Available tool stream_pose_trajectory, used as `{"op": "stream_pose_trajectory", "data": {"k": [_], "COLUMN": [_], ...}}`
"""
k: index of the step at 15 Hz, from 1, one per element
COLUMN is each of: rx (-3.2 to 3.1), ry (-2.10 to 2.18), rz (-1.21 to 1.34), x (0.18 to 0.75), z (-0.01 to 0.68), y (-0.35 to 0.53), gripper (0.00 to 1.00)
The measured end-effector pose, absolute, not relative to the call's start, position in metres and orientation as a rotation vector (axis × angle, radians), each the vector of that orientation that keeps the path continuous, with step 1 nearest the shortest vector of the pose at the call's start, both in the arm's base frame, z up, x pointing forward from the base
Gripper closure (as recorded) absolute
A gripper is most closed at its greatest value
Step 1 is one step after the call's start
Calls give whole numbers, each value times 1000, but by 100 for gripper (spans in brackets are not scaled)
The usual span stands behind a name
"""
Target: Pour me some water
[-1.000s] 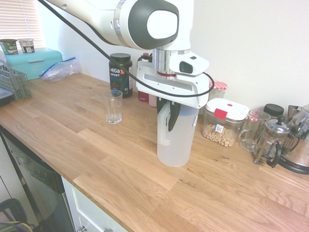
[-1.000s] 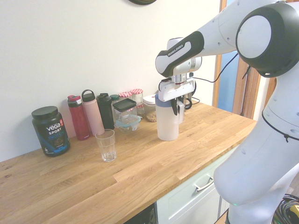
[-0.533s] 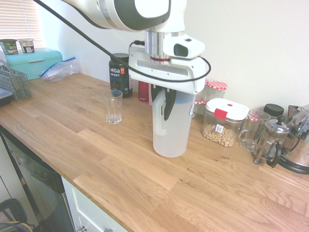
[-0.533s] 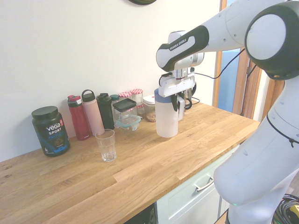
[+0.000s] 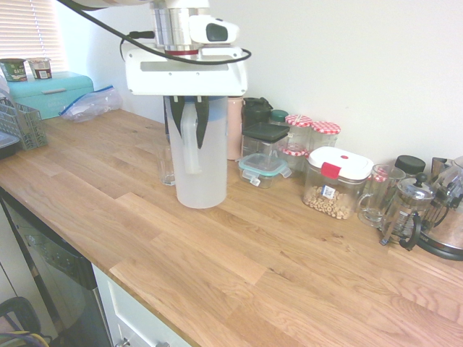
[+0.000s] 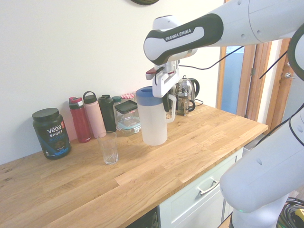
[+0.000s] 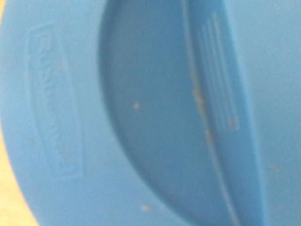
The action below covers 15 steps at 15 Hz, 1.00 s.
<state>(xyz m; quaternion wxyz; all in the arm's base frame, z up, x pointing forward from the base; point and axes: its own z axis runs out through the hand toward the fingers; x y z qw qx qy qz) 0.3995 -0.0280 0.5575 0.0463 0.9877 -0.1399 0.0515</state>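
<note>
Water is inside the frosted plastic jug (image 6: 153,118), barely visible, and the jug hangs upright just above the desk (image 6: 190,142), near the drinking glass (image 6: 109,147). The hand (image 5: 193,123) is closed on the white handle (image 5: 189,141), under the blue lid (image 7: 141,113). I judge the jug stiff but heavy, so it could swing; the handle is the best hold.

Jug (image 6: 153,121) right of glass (image 6: 109,147)
</note>
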Motion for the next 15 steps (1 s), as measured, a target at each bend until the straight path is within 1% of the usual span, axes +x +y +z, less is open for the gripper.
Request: {"op": "stream_pose_trajectory", "data": {"k": [3, 7, 11, 15], "rx": [2955, 2797, 2650, 2508], "ry": [-167, 107, 188, 209], "rz": [148, 113, 28, -78], "x": [406, 443, 482, 505], "z": [558, 562, 563, 550], "y": [8, 44, 82, 115], "gripper": [100, 100, 100, 100]}}
